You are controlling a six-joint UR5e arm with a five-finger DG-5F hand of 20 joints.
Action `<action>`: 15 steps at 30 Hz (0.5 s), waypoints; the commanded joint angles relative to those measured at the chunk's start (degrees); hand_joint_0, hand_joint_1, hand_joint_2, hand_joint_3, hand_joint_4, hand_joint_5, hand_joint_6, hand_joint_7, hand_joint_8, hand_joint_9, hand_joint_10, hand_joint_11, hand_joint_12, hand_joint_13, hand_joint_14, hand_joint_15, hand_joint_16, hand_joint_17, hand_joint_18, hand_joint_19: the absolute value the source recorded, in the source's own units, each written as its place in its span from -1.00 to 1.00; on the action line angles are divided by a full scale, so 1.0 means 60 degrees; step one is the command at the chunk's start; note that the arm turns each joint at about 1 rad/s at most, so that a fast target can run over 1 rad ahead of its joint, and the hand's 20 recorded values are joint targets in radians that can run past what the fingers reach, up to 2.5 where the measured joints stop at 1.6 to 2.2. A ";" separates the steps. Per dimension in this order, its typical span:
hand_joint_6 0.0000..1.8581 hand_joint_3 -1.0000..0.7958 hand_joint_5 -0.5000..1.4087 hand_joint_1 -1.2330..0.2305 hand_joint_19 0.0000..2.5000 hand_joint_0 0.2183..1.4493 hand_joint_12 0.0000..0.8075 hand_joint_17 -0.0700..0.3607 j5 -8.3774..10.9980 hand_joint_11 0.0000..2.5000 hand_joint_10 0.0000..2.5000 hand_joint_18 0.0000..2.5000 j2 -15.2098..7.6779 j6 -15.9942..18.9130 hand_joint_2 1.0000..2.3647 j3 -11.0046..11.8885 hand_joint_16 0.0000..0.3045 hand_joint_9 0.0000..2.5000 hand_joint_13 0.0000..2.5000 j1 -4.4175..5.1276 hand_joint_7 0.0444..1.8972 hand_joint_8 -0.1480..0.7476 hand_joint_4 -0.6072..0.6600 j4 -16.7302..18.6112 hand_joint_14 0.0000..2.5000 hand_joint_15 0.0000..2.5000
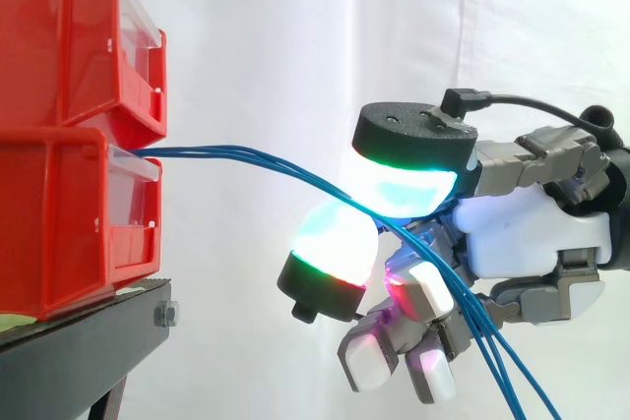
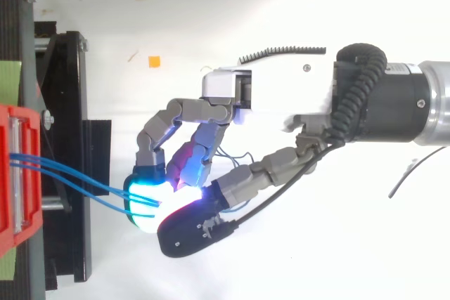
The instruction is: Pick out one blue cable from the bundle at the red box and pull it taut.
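Observation:
A bundle of thin blue cables (image 1: 246, 156) leaves the front of the lower red bin (image 1: 69, 223) and runs right in a gentle arc. The strands pass between two glowing pads of my hand (image 1: 532, 233), one pad (image 1: 404, 179) above them and one (image 1: 330, 253) below. Behind the pads the cables drop toward the lower right (image 1: 512, 381). In the top view the cables (image 2: 77, 177) run from the red bin (image 2: 13, 230) to the cyan-lit fingertips (image 2: 146, 184) of the hand (image 2: 260, 93), whose fingers curl in and pinch them. I cannot tell how many strands are pinched.
A second red bin (image 1: 79, 36) is stacked on the lower one. Both rest on a black stand (image 1: 89, 341) at the left. A white curtain hangs behind. In the top view a small orange mark (image 2: 154, 61) lies on the white floor.

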 commanded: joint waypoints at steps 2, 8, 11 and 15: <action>-0.01 -0.20 -0.58 -0.49 -0.48 -0.22 -0.03 -0.12 -0.0010 -0.54 -0.98 -0.30 -0.0001 -0.0006 -0.98 0.0000 -0.65 -0.05 -0.29 -0.0003 -0.13 0.08 0.05 -0.0003 -0.99 -0.70; 0.00 -0.35 -0.58 -0.56 -0.48 -0.15 -0.03 -0.14 -0.0010 -0.53 -0.98 -0.28 -0.0001 -0.0006 -0.99 0.0000 -0.66 -0.04 -0.28 -0.0018 -0.13 0.07 -0.04 0.0012 -0.99 -0.69; 0.00 -0.41 -0.58 -0.59 -0.47 -0.11 -0.05 -0.14 0.0004 -0.52 -0.98 -0.28 -0.0001 -0.0006 -1.00 0.0000 -0.67 -0.04 -0.27 -0.0018 -0.13 0.05 -0.11 0.0026 -0.99 -0.69; 0.00 -0.44 -0.58 -0.61 -0.48 -0.10 -0.06 -0.15 0.0048 -0.52 -0.98 -0.27 -0.0001 -0.0006 -1.00 0.0000 -0.67 -0.03 -0.26 -0.0018 -0.13 0.05 -0.15 0.0026 -0.99 -0.67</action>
